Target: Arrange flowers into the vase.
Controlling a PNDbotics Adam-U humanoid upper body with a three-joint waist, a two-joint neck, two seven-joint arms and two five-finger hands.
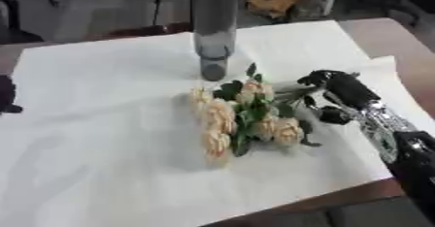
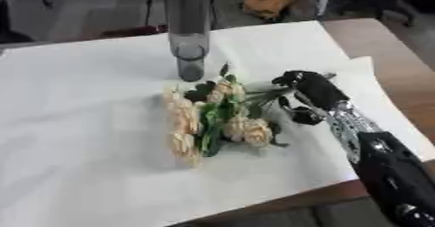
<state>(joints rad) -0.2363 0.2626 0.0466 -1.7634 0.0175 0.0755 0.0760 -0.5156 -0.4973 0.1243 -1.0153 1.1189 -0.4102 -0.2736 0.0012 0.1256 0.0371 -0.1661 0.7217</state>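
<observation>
A bunch of cream flowers [image 1: 234, 119] with green leaves lies flat on the white cloth [image 1: 102, 138], blooms toward the left and stems [image 1: 293, 94] pointing right. My right hand [image 1: 336, 86] comes in from the lower right and is curled round the stem ends, thumb [image 1: 331, 115] below them. A tall grey vase [image 1: 213, 32] stands upright just behind the flowers, apart from them. At the far left edge a dark part of my left hand [image 1: 7, 95] shows; the rest of it is out of view.
The white cloth covers most of a brown table [image 2: 382, 32], whose bare wood shows at the right and front edges. An orange object [image 1: 272, 3] lies on the floor beyond the table. Open cloth stretches to the left of the flowers.
</observation>
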